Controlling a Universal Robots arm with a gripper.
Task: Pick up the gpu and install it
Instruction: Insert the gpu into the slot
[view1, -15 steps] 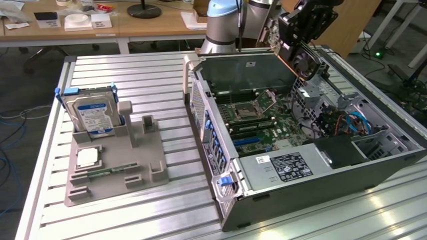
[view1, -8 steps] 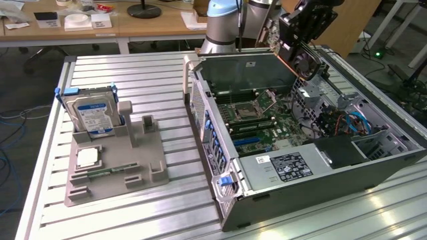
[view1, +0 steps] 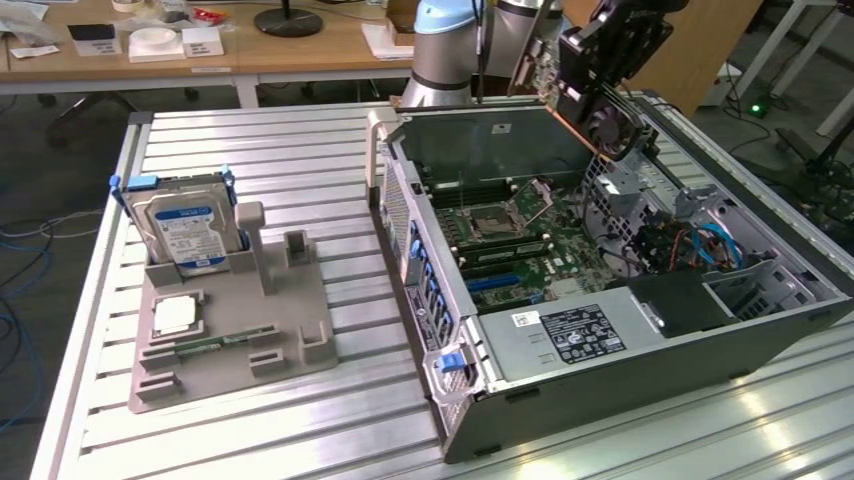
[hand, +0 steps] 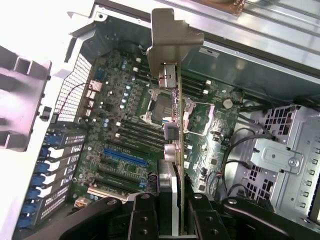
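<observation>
Ribbed aluminium work table (view1: 267, 150) carries everything. On it lies the landmark, a big dark-grey metal PC case (view1: 641, 375), on its side w/ the side panel off. The silver-and-blue robot arm (view1: 447, 50) rises just behind the case's far wall.

Inside the case, flat on its floor, is the green motherboard (view1: 527, 250). Near the case's vented wall sits a long blue plastic expansion slot (hand: 125, 157).

Beside the case, on the ext. view's left, a grey moulded parts tray (view1: 227, 340) stands a blue-labelled silver hard drive (view1: 187, 230) upright. Not the task's item.

The gpu (hand: 172, 132), a thin green card w/ black fan cooler and a grey metal bracket at its end, hangs above the case, over the far rim, clear of the board. The black two-finger gripper (hand: 171, 200) is clenched on it, fingers on both faces.

Key relation: the card's long axis runs across the way the gripper points, bracket end out to one side. In the ext. view its long edge is about level w/ the case floor. The blue slot lies below and off to one side of the card's line, toward the vented wall, and its length runs approx. across the card's, not along it.

Hard to make out:
- Card is edge-on in the wrist view, so the cooler face and contact edge can't be read.
- Upper arm is cut off by the ext. view's top edge.
- Exact gap btw card and board can't be judged.
</observation>
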